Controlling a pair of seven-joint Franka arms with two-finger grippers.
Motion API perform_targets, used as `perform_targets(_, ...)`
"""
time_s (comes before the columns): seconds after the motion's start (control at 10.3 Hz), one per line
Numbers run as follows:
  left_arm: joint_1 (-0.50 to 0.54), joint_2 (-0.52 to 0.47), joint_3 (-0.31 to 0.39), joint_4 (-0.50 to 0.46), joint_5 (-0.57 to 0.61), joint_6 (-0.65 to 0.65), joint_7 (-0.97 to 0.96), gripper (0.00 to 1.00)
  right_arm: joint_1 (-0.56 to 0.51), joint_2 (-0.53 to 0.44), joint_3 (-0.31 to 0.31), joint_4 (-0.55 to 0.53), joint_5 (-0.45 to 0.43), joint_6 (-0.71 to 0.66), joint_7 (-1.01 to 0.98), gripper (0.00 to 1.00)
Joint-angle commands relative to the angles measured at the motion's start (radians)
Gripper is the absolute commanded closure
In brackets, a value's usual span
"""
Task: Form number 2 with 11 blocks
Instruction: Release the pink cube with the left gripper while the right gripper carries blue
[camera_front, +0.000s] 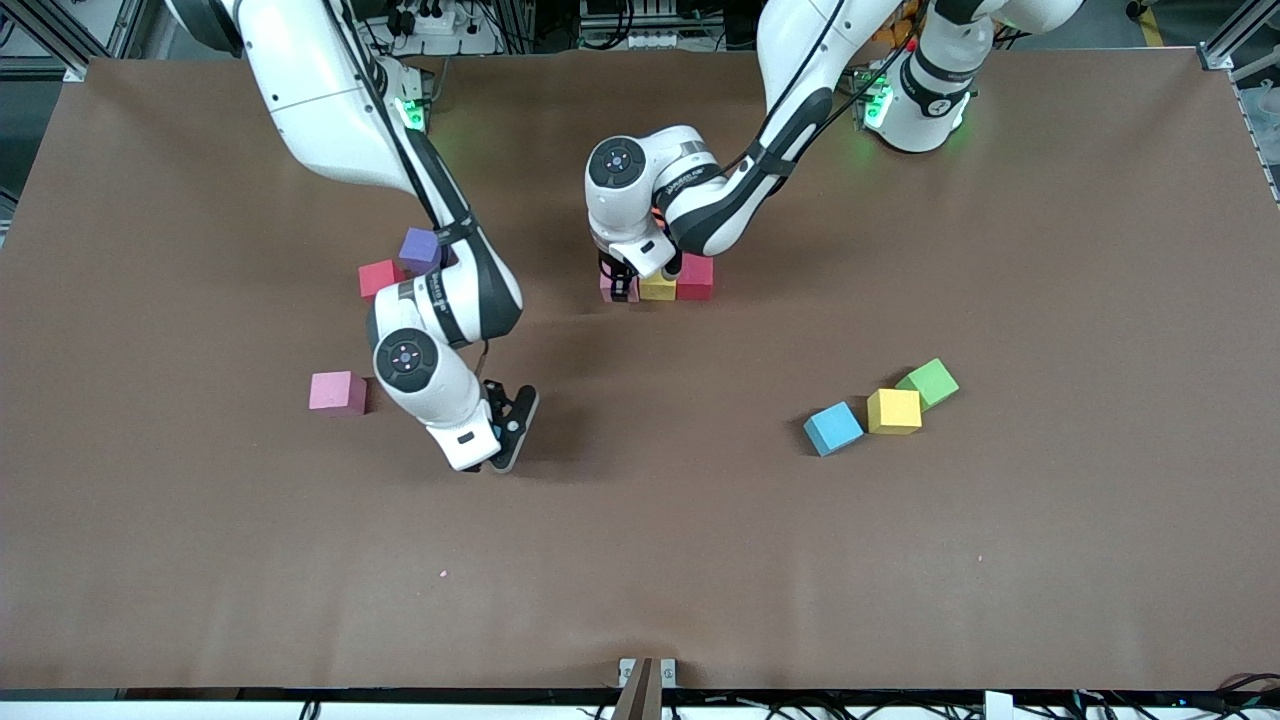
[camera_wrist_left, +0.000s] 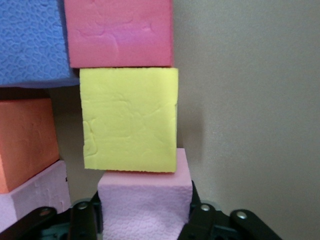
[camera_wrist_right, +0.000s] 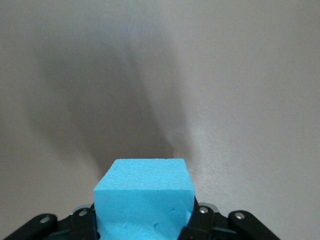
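My right arm reaches low over the bare worktop (camera_front: 640, 560), its right tool (camera_front: 508, 432) clamped on a light blue block (camera_wrist_right: 143, 197). My left arm bends down at the started row, the left tool (camera_front: 622, 283) straddling a pale pink block (camera_wrist_left: 145, 202), jaws narrowly parted, whether gripping I cannot tell. That block touches a yellow block (camera_wrist_left: 130, 119), then a crimson block (camera_wrist_left: 120, 31); no writing is legible.

Right arm reaches low over mid-table, its right gripper (camera_front: 507, 432) clamped on a blue cube (camera_wrist_right: 144, 197); left arm bends down, left gripper (camera_front: 622, 282) straddling a pink cube (camera_wrist_left: 145, 202).
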Motion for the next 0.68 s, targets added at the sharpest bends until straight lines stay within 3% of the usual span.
perform_targets(0.0, 0.007, -0.026, 0.000, -0.030, 0.024, 0.010, 0.009, 0.00, 0.034, -0.042, 0.002, -0.017, 0.012, -0.032, 0.146, 0.68)
perform_targets(0.58, 0.031, -0.112, 0.001, -0.029, 0.023, -0.045, 0.020, 0.00, 0.042, -0.084, 0.000, -0.023, 0.012, -0.102, 0.439, 0.68)
